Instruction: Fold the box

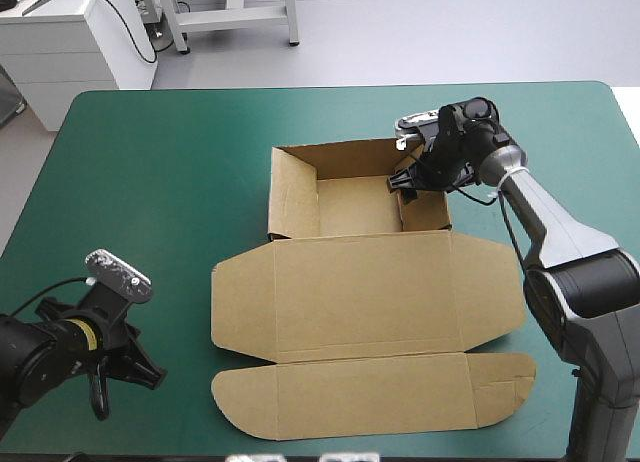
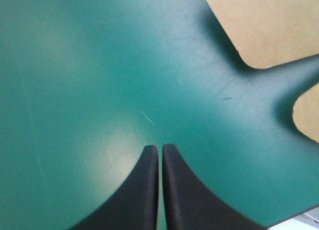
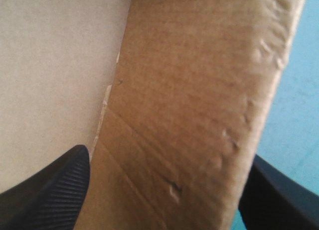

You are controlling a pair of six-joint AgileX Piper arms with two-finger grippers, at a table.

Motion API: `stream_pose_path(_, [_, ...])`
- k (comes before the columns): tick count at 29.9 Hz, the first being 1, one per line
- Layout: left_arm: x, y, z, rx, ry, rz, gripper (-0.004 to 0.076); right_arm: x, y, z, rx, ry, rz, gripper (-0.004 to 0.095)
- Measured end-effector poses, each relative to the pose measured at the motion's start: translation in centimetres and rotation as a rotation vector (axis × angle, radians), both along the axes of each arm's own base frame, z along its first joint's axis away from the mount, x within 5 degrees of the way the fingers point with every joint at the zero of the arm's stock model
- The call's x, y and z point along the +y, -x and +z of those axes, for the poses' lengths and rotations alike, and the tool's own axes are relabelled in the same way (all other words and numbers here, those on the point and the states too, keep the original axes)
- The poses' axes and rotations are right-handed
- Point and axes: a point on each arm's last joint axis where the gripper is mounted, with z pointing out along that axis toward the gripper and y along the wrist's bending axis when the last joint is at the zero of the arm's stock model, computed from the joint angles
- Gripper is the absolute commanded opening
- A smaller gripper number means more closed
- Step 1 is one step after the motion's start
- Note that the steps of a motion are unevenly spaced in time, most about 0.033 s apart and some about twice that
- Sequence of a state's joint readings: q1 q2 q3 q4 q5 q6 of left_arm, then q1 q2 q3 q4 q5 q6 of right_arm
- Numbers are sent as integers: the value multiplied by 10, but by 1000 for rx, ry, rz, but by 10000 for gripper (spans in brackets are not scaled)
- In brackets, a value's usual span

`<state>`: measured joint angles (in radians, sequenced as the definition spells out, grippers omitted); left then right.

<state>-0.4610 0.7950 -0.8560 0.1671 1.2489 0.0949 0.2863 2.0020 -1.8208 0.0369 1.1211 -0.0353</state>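
The brown box [image 1: 365, 297] lies mid-table as an open tray on its far side, with walls raised and the lid and front flaps flat toward me. My right gripper [image 1: 408, 182] reaches down at the tray's right wall near the far corner. In the right wrist view its black fingers [image 3: 50, 190] stand apart, with that wall [image 3: 189, 90] between them and the tray floor [image 3: 55, 65] beside it. My left gripper [image 1: 145, 367] moves above the teal-green cover at the front left, apart from the box. It is shut [image 2: 160, 149], and the lid's rounded flap corners [image 2: 269, 26] lie to the right of it.
Teal-green table cover [image 1: 150, 182] shows bare to the left of the box and along the far edge. The table's front edge runs just below the box's front flap [image 1: 370, 397]. A white cabinet [image 1: 70, 42] stands beyond the far left corner.
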Motion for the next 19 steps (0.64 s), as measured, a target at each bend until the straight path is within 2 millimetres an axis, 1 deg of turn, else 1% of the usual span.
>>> stream_pose_path(1, [1, 1, -5, 15, -6, 3, 1, 0, -1, -3, 1, 1, 1, 534])
stream_pose_path(3, [1, 2, -10, 30, -12, 6, 1, 0, -3, -6, 3, 8, 4, 382])
stream_pose_path(5, [1, 2, -12, 35, -14, 7, 1, 0, -5, -9, 3, 20, 5, 194])
stream_pose_path(7, [1, 2, -12, 35, -15, 7, 1, -1, -6, -11, 3, 34, 7, 30])
stream_pose_path(8, [1, 2, -12, 34, -17, 7, 1, -2, -6, -12, -1, 46, 8, -19])
stream_pose_path(15, [3, 1, -12, 23, -36, 13, 1, -7, -9, -10, -27, 67, -15, -21])
stream_pose_path(17, [3, 2, -12, 22, -36, 13, 1, -14, -11, -9, -20, 72, -32, -21])
stream_pose_path(19, [3, 2, -12, 22, -36, 13, 1, -26, -14, -6, -19, 81, -55, -21])
